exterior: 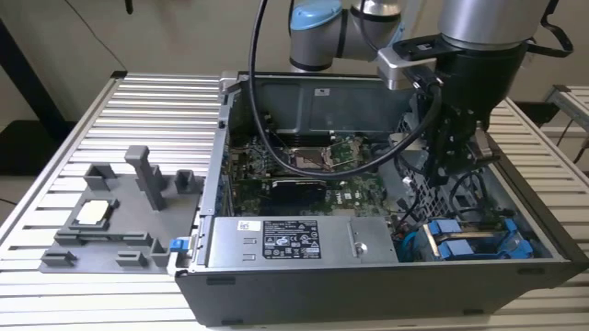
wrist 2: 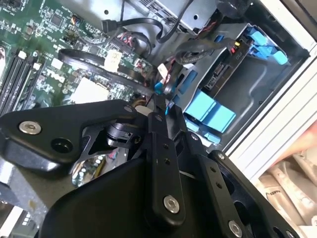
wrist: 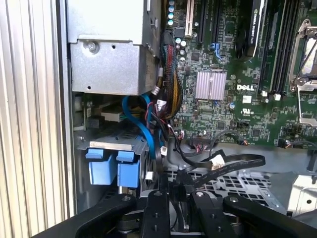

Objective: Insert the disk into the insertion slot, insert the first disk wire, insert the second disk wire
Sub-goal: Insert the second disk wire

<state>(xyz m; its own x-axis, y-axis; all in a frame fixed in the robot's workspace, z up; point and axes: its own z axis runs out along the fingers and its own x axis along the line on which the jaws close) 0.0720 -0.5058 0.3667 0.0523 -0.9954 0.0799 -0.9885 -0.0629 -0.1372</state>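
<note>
The arm hangs over the open computer case (exterior: 368, 276) on the slatted counter (exterior: 138, 103), with the pincer (exterior: 456, 155) lowered into the side of the case at the exterior view's right, above the drive cage; in the second wrist view the pincer (wrist 2: 159, 105) has its fingertips drawn close together, narrow, around what looks like a small black connector, though whether it truly grips it I cannot tell.

The disk (exterior: 470, 245) sits in its blue carrier inside the insertion slot (exterior: 515, 258) at the case's near corner on the exterior view's right; the first wrist view shows the blue carrier tabs (wrist: 113, 168) flush at the mouth of the grey cage, so the first step reads as done. A blue flat cable (wrist: 143, 124) and a bundle of coloured wires (wrist: 171, 94) run from beside the power supply (exterior: 294, 241) toward the cage; a loose black cable with a pale plug (wrist: 218, 161) lies near the fingertips, over the perforated fan bracket (wrist: 237, 181), not seated in anything that shows.

Judging from this, the wire steps remain open: the pincer is at work among the cables near the drive's rear; whether either wire is already plugged in is hidden behind the cage.
</note>
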